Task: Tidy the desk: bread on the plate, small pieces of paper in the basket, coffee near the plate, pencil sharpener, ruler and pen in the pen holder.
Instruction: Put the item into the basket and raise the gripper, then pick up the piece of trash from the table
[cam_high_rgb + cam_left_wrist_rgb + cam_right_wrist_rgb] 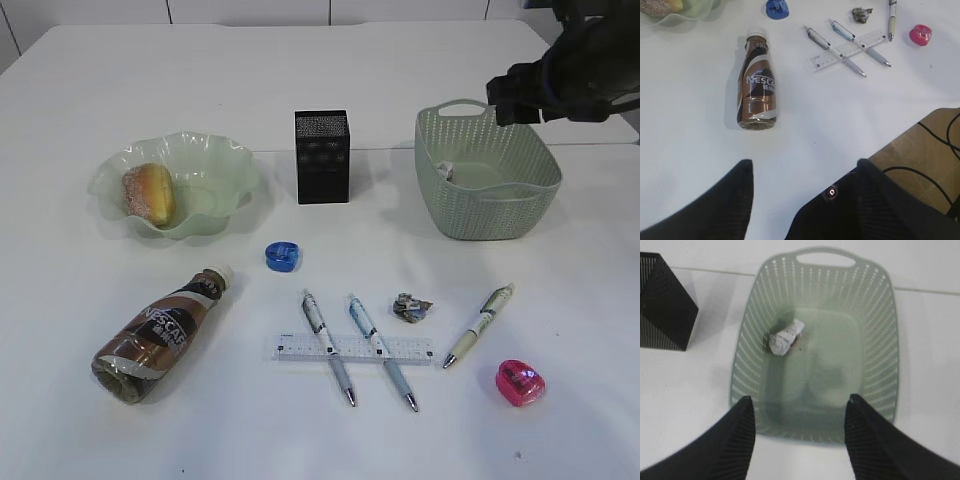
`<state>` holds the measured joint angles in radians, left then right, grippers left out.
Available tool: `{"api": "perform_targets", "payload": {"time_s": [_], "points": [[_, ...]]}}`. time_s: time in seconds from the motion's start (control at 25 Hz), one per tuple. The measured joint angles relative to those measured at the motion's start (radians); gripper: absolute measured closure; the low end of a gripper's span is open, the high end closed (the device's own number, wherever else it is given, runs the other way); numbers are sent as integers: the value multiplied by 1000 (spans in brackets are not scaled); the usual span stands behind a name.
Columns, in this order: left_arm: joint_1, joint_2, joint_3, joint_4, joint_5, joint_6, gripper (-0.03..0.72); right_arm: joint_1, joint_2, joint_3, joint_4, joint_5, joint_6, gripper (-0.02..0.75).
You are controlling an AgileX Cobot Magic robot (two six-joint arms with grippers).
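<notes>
Basket (875,340) sits right of the holder (321,157), and I have the right gripper (800,440) above it, spread and empty, one paper roll (786,336) lying inside. So I judge the paper step half done: the other scrap (411,307) lies by the ruler (354,348), needing a reach down and a pinch. The left gripper (805,200), low and partly cropped, looks spread too.

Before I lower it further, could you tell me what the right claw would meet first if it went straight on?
Probably the bare floor of the basket; the open right claw points into it, with the paper wad off to one side.
</notes>
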<state>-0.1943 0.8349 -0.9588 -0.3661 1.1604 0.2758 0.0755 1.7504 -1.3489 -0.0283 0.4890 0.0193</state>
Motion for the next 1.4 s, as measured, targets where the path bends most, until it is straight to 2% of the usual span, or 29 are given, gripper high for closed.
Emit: {"api": "perform_targets", "payload": {"time_s": [0.08,0.32,0.48,0.56,0.68,0.8,0.96,1.4], "points": [[0,0,0,0,0,0,239,0,-25,0,0,53,0,280],[0,0,0,0,0,0,239,11,-108,-1,7,362,-27,280],[0,0,0,0,0,0,239,57,-113,-1,13,539,-77,280],[0,0,0,0,0,0,239,85,-113,-1,19,578,-99,280],[0,0,0,0,0,0,239,124,-113,-1,28,594,-119,280],[0,0,0,0,0,0,239,201,-107,-2,28,594,-129,280],[0,0,0,0,0,0,239,261,-73,-2,28,537,-138,280],[0,0,0,0,0,0,239,278,103,-2,51,403,-153,280]]}}
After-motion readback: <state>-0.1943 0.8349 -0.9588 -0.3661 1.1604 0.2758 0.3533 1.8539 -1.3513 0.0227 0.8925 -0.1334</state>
